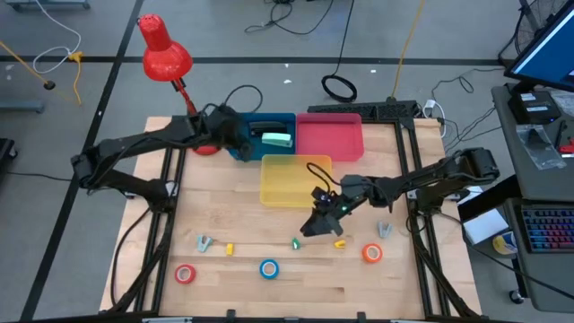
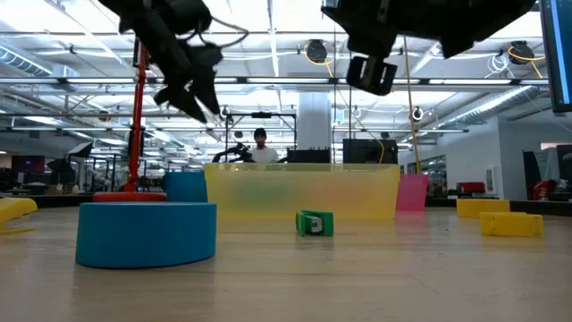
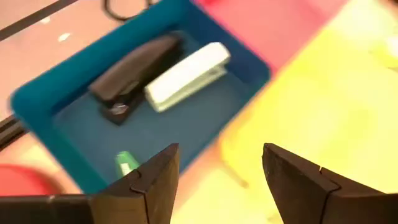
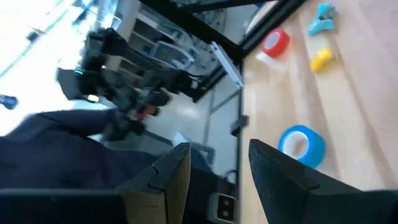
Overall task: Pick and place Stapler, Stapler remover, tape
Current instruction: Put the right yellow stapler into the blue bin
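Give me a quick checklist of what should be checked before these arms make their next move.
1. Left gripper empty, jaws apart over the blue bin: ok.
2. Black stapler and white stapler lying inside the blue bin: ok.
3. Yellow bin and pink bin free of items: ok.
4. Right gripper carrying nothing: ok.
5. Tape rolls put away: not ok; the red tape, blue tape and orange tape lie on the table.
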Controlling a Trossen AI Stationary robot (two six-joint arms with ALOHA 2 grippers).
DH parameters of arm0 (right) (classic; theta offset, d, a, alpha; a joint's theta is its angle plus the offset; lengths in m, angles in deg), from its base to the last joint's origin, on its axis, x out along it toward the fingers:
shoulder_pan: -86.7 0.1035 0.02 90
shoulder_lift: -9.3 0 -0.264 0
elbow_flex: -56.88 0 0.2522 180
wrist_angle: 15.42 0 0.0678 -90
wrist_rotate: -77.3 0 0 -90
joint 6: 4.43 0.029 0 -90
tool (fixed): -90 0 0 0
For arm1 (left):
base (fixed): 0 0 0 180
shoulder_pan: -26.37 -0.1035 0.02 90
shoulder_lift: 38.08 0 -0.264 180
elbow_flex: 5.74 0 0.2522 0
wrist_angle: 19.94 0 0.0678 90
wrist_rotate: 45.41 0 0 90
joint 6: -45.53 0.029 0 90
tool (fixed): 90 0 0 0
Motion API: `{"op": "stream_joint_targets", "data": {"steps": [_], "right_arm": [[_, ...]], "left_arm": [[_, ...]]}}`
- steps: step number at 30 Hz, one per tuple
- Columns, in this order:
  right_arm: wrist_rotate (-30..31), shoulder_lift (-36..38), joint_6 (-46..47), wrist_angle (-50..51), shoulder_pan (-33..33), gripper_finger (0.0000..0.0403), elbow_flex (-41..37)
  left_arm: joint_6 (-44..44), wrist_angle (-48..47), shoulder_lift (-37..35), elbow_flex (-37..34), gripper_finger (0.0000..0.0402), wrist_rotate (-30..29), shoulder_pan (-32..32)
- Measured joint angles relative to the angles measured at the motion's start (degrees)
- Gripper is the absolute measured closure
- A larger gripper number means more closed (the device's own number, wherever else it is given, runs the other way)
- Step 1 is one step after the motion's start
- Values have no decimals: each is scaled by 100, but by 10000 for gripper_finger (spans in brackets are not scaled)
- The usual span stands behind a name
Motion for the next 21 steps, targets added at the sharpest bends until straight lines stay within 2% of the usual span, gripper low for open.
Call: {"op": "stream_joint_targets", "data": {"steps": [4, 7, 13, 16, 21], "right_arm": [[606, 484, -399, 731, 277, 248, -5], [1312, 941, -644, 1478, 546, 248, -5], [2483, 1831, -679, 3010, 1065, 248, -1], [2836, 2171, -456, 3849, 1269, 248, -1], [2964, 2541, 344, 5258, 1548, 248, -1]], "left_arm": [[-3, 1, -204, 0, 172, 28, 469], [-104, 21, -283, 0, 172, 35, 813], [-168, 8, -350, -2, 172, -3, 1461], [-328, 4, -342, -4, 172, -124, 1758], [-627, 204, -354, -260, 172, -529, 2274]]}}
